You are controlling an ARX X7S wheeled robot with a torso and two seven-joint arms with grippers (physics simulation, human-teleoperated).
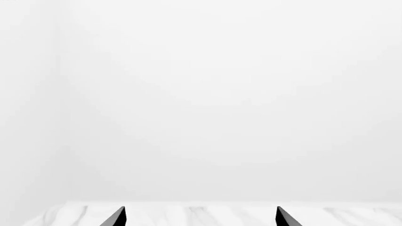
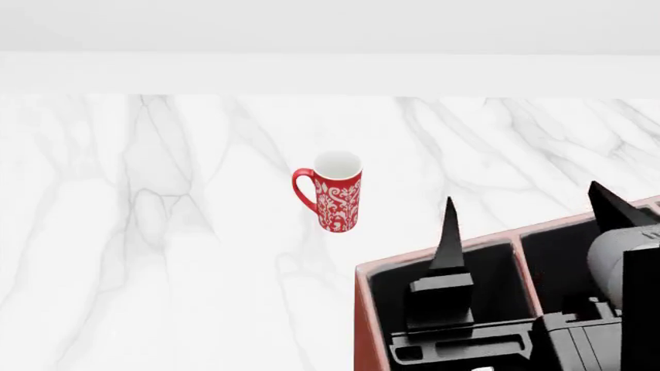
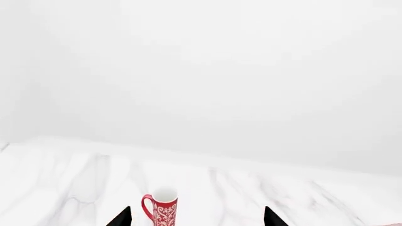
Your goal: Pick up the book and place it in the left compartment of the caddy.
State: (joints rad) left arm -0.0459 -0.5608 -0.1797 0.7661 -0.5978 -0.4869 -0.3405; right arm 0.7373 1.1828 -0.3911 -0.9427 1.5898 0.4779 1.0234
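We see no book, only the caddy (image 2: 363,309). Our right pincer (image 2: 521,224) hangs spread and empty above it; the left pincer (image 1: 199,217) likewise gapes. We judge the hardcover stiff, heavyish, best pinched across its covers.

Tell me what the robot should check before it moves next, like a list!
1. Black hardcover book found: not ok, no view shows it.
2. Right gripper free: ok, its black fingers stand apart above the reddish-brown leather-like caddy with nothing between them.
3. Left gripper free: ok, fingertips apart, nothing between, only white marble table ahead.
4. Caddy's left compartment ready: cannot tell, the right arm hides much of its black inside.
5. Red patterned mug out of the way: ok, upright on the table, apart from the caddy.
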